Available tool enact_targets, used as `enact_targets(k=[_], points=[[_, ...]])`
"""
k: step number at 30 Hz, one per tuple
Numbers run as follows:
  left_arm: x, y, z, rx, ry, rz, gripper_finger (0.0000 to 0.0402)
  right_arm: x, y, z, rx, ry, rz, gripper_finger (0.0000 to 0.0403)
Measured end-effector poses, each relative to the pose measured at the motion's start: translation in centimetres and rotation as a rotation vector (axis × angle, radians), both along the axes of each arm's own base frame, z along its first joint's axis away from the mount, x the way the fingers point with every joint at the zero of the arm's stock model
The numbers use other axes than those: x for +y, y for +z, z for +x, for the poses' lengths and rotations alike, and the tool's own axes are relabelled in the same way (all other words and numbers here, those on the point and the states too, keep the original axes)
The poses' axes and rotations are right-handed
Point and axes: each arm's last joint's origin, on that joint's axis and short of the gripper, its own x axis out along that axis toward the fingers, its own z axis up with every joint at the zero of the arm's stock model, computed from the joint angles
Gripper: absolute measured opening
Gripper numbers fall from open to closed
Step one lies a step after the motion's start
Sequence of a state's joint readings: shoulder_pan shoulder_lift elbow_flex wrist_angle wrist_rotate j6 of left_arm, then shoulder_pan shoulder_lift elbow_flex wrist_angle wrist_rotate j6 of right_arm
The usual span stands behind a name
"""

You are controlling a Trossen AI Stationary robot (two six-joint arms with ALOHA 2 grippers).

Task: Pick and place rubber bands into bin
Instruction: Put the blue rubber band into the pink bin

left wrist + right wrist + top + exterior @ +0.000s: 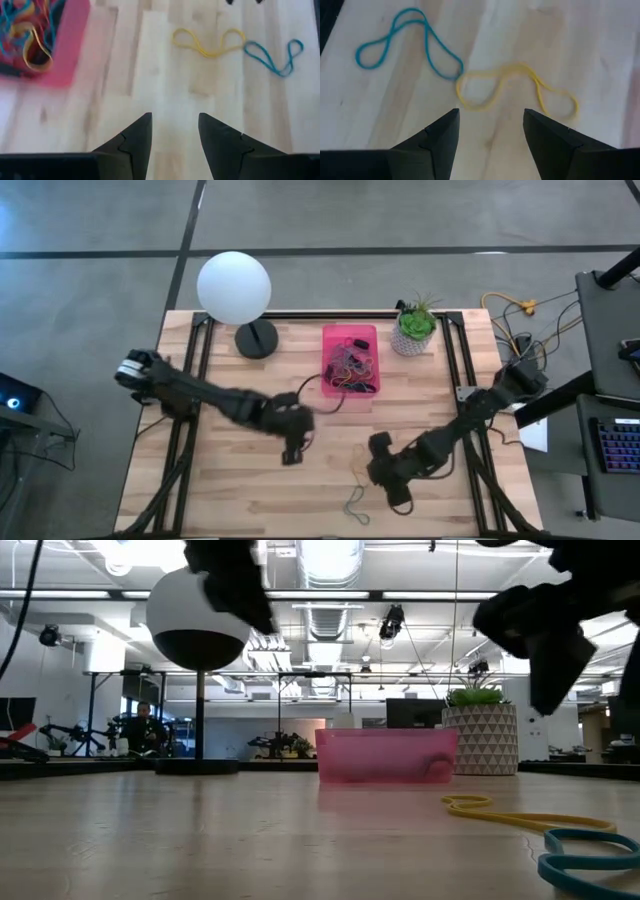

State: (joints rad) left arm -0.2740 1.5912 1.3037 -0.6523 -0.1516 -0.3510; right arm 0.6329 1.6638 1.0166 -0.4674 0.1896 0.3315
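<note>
Two loose rubber bands lie flat on the wooden table: a yellow one and a blue-green one, their ends meeting. More bands fill the pink bin toward the far edge. My right gripper is open and hovers just beside the yellow band. My left gripper is open too, above bare wood between the bin and the loose bands.
A white globe lamp on a black base stands at the far left. A white pot with a green plant sits right of the bin. Bare wood lies along the near edge.
</note>
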Motion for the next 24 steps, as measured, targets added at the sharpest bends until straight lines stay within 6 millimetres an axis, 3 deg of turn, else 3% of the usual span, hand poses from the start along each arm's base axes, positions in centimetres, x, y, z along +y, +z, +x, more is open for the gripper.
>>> enact_targets(k=[6, 11, 15, 24], points=[[-3.8, -1.7, -4.3, -0.022, 0.141, -0.021, 0.0146, 2.3, -1.4, 2.7, 0.030, 0.179, 0.010, 0.0206], [-5.9, -2.9, -6.1, -0.027, 0.199, -0.075, 0.0146, 4.9, -2.0, 4.8, 0.032, 0.266, 0.018, 0.0206], [-6.9, -3.0, -6.6, -0.043, 0.204, -0.111, 0.0146, 6.0, -2.5, 6.4, 0.029, 0.288, 0.002, 0.0206], [-8.3, -2.8, -7.0, -0.083, 0.160, -0.145, 0.0146, 5.8, -5.1, 8.9, 0.075, 0.257, -0.025, 0.0203]])
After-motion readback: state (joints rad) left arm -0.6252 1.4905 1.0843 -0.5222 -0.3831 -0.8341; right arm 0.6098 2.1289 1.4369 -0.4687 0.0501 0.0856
